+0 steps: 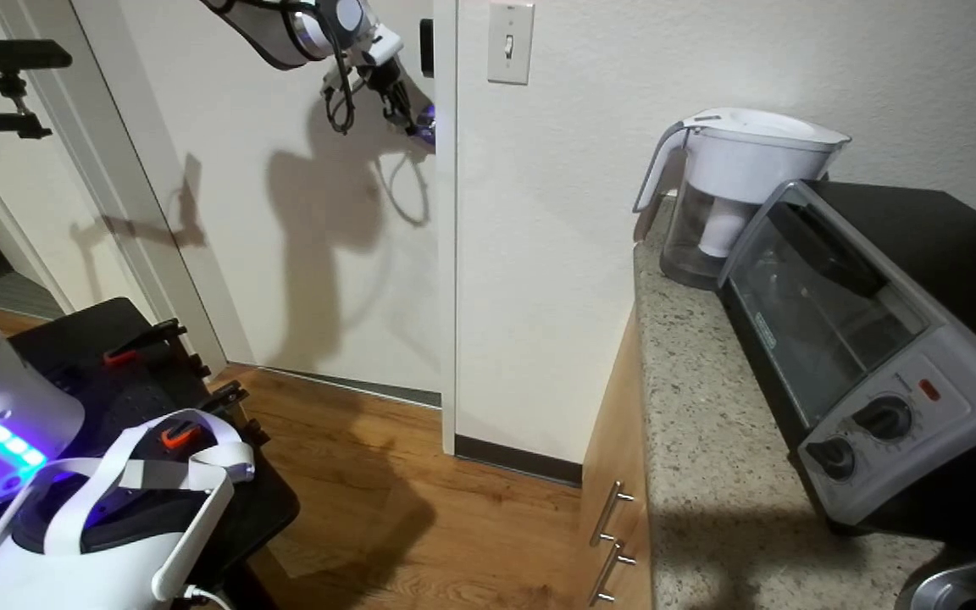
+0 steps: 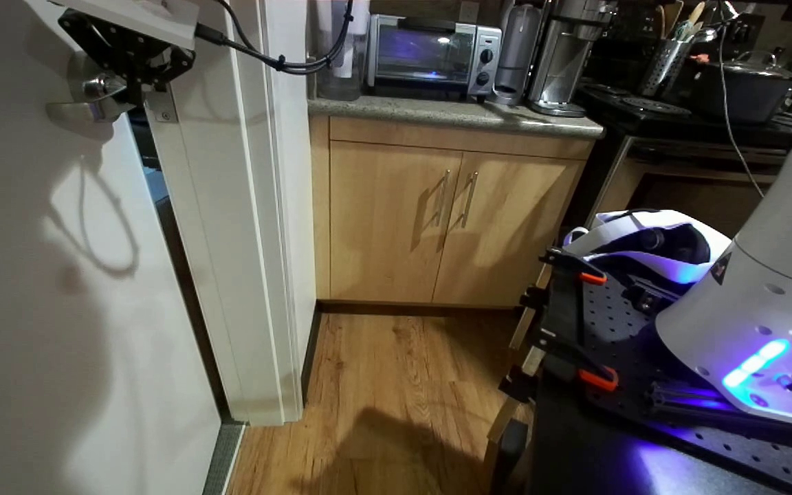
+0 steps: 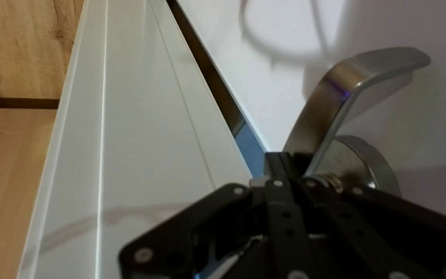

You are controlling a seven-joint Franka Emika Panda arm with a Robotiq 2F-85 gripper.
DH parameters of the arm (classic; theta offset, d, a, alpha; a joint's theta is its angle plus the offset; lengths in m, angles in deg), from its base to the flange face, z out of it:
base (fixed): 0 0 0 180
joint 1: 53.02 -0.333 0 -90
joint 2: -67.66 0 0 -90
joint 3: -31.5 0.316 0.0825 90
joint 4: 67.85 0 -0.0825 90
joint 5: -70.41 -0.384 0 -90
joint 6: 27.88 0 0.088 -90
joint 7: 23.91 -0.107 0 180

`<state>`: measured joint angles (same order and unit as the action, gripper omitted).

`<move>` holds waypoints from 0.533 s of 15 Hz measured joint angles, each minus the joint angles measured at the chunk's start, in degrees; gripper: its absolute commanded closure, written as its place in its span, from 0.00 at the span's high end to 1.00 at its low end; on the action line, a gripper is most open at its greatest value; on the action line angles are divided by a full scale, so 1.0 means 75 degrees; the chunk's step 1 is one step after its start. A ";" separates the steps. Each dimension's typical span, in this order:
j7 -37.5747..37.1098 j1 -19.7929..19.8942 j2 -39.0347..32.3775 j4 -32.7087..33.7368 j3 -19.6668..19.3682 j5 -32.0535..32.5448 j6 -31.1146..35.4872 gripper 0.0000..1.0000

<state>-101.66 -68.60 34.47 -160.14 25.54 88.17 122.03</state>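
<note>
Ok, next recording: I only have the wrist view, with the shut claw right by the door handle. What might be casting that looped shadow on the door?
Observer: Probably a black cable; it sags in a loop near the claw in both exterior views.
Operator: And on the wall next to the door frame, on the same side as the door handle, is anything mounted?
Observer: Yes, a light switch, visible in an exterior view.
Operator: What lies beside the arm's base?
Observer: A white headset, resting on the black table, in both exterior views.
</note>
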 measured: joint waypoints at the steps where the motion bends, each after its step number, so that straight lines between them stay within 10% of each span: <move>1: 0.0000 -0.0003 -0.0045 0.0112 -0.0006 0.0000 0.0000 0.00; 8: 0.0002 -0.0087 -0.0360 0.1049 -0.0060 0.0000 0.0059 0.00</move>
<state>-101.65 -69.25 31.77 -152.27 25.09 88.18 122.47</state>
